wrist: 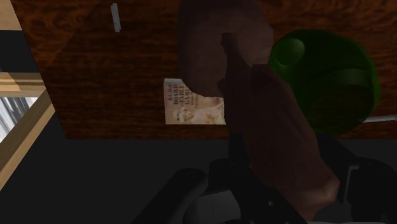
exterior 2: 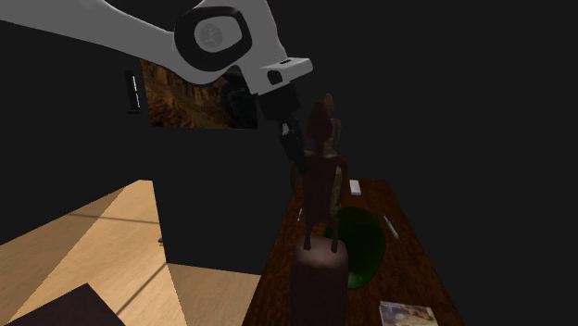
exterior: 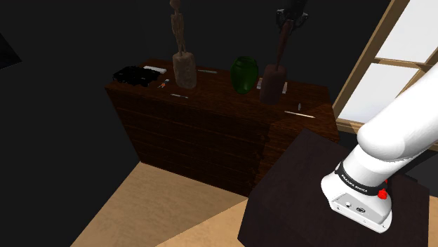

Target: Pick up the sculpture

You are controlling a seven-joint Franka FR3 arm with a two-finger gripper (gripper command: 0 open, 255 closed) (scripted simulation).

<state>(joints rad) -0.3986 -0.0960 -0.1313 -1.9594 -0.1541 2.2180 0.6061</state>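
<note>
Dark wood dresser: bears every item. Dark sculpture: upright near the dresser's end at the shoulder view's right, just beside the green vase. Gripper: at the sculpture's head, from above; whether it is clamped, I cannot tell. Step, by my reckoning: securing the grasp. Next: confirm a firm hold, then lift straight, clear of the vase.

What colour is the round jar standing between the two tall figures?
Dark green; the jar shows best in the shoulder view.
</note>
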